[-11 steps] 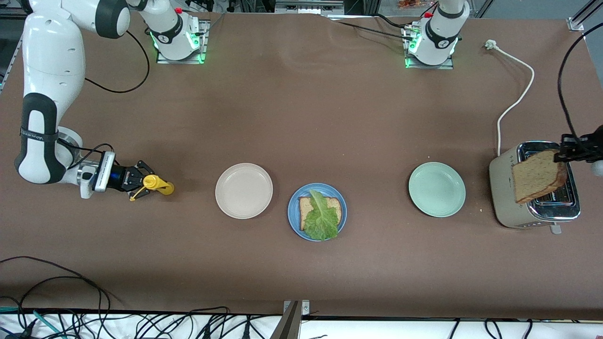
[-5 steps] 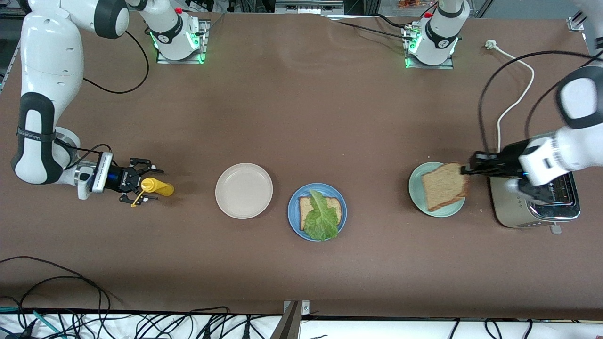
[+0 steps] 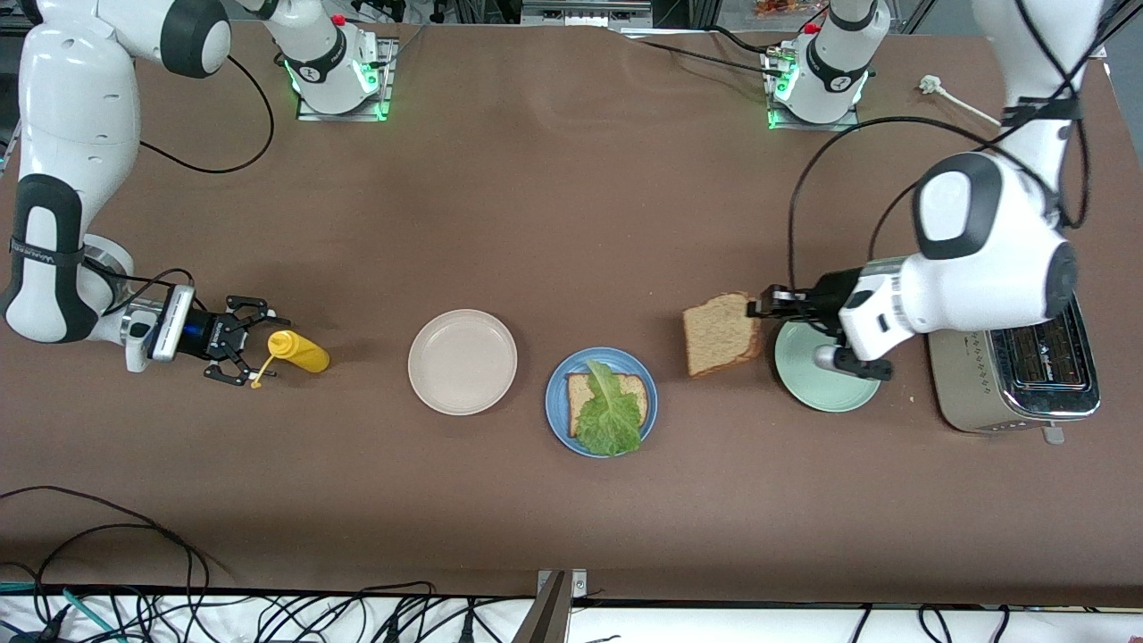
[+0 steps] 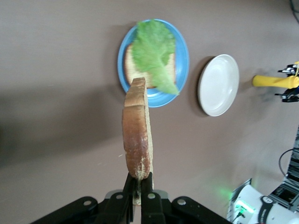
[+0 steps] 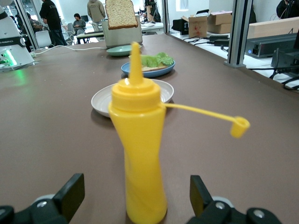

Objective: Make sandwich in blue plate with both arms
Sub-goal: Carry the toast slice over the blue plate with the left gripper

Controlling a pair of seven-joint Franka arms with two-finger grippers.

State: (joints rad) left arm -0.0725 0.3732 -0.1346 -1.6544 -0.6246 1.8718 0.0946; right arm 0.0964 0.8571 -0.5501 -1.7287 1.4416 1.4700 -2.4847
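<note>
Blue plate (image 3: 556, 404) between beige plate (image 3: 462, 361) and mint plate (image 3: 830, 379), bearing bread and lettuce (image 3: 610, 409). Top slice (image 3: 721, 333) pinched edgewise in left gripper (image 3: 762, 308), over bare table; next, lowering flat onto lettuce. Right gripper (image 3: 243, 352) spread wide, flanking mustard bottle (image 3: 299, 351), gripping nothing.

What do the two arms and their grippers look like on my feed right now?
Both arms are glossy white with black joint bands and loose black cables, their bases lit green. The left gripper has slim black fingers. The right gripper is black too, on a silver-white wrist block with a blue band and small white lettering.
</note>
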